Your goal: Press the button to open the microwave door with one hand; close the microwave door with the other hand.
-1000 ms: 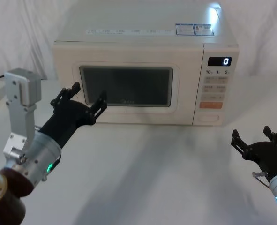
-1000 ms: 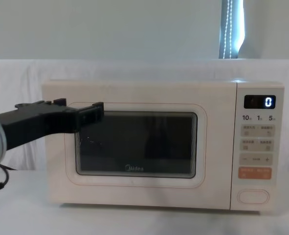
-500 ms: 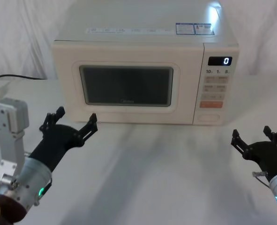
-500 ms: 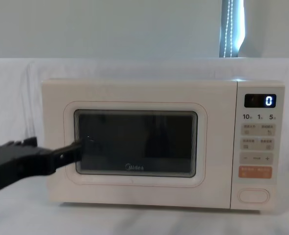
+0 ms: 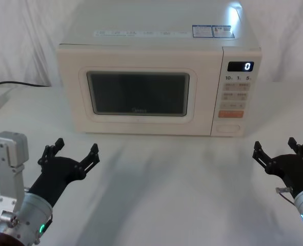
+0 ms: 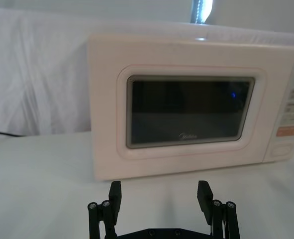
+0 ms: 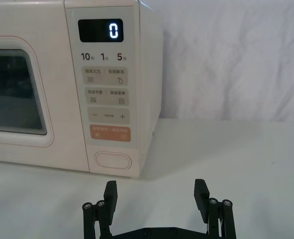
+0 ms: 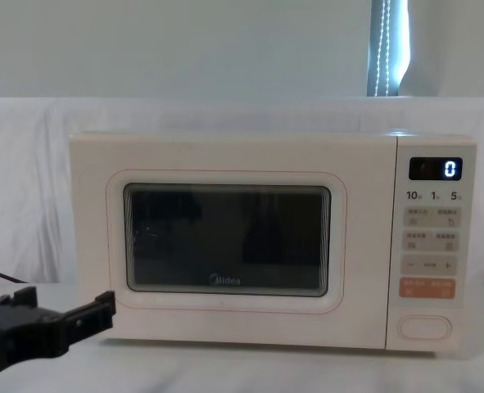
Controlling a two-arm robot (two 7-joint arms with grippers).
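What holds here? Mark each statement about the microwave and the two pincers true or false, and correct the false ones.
1. The microwave door is shut flush with the body. True.
2. The left pincer presses against the door's window. False: it hangs open over the table, in front of the microwave's left end and apart from it.
3. The display reads 0. True.
4. The right pincer is pushing the button. False: it hovers open in front of the control panel, clear of the button.
5. The button sits above the orange key. False: it lies below it, lowest on the panel.
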